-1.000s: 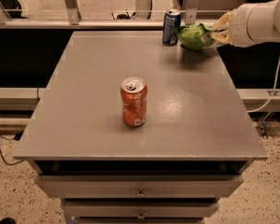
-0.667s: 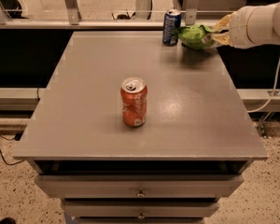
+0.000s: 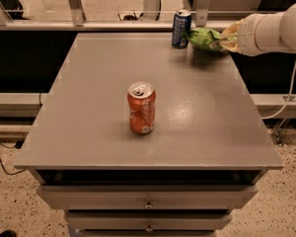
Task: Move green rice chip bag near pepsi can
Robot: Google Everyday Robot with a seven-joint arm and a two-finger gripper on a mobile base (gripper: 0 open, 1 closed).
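Table [image 3: 89, 132] top: grey, smooth, matt, with a faint sheen and a soft light patch right of centre.
Drawer fronts [image 3: 197, 197] under the front edge: same grey painted look.
Orange can [image 3: 141, 107], mid-surface: metal, glossy wall, bright silver lid.
Pepsi can [image 3: 181, 28], far edge toward the right corner: metal, dark glossy blue, silver top.
Green rice chip bag [image 3: 204, 38], just beside it: thin crinkled film, shiny on the creases.
Gripper [image 3: 229, 37], at the far right corner against the bag's right end: pale yellowish, matt.
Arm [image 3: 276, 31]: white, smooth, plastic-looking shell.
Floor [image 3: 10, 201]: speckled, rough-looking.
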